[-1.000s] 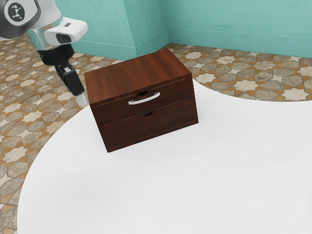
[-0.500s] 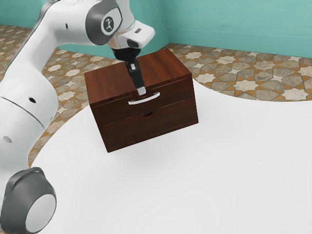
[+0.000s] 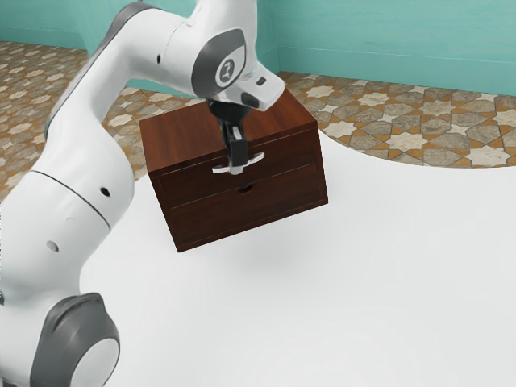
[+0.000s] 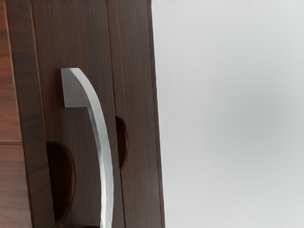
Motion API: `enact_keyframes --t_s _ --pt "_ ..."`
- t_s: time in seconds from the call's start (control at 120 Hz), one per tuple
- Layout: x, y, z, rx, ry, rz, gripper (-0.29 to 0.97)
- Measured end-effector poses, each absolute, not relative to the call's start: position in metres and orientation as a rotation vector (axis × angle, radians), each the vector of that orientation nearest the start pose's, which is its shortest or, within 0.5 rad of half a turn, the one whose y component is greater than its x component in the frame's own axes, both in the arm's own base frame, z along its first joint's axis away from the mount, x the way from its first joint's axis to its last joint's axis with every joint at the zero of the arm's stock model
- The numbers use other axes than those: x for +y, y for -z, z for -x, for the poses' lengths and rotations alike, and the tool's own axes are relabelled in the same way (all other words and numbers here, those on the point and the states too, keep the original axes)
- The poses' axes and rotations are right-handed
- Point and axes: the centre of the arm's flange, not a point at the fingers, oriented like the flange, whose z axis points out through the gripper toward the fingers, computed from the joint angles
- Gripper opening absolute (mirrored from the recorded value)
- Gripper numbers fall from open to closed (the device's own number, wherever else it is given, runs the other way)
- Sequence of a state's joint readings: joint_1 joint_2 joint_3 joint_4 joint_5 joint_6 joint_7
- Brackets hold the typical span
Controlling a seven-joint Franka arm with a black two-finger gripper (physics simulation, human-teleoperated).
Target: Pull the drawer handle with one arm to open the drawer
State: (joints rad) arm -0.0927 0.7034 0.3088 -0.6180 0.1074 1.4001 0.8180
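Note:
A dark wooden cabinet [image 3: 201,125] with two drawers stands on the white table [image 3: 322,306]. The upper drawer [image 3: 286,153] carries a curved silver handle [image 3: 256,157] and looks flush with the cabinet front. My black gripper [image 3: 237,167] hangs down over the cabinet's front edge, right at the middle of the handle, open, with a finger on either side of the bar. The wrist view looks close along the drawer front [image 4: 133,95], with the silver handle [image 4: 97,133] arching over a dark recess.
The lower drawer [image 3: 258,205] has only a small finger recess. The white arm [image 3: 97,161] rises along the exterior view's left. Patterned floor tiles [image 3: 419,121] and a teal wall [image 3: 387,32] lie behind the table.
The arm has swung in from the exterior view's left, over the cabinet top, and lowered the gripper onto the handle. The drawer has not moved.

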Motion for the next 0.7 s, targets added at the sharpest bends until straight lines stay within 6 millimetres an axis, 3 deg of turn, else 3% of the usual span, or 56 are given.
enact_keyframes --t_s 0.117,0.233,0.425,0.7 --pt "0.054 -0.608 -0.707 0.887 -0.057 2.713 0.36" --pt "0.075 -0.596 -0.712 0.806 -0.064 2.732 0.23" --pt "0.088 -0.585 -0.718 0.741 -0.051 2.744 0.14" --pt "0.063 -0.565 -0.728 0.747 -0.069 2.738 0.08"
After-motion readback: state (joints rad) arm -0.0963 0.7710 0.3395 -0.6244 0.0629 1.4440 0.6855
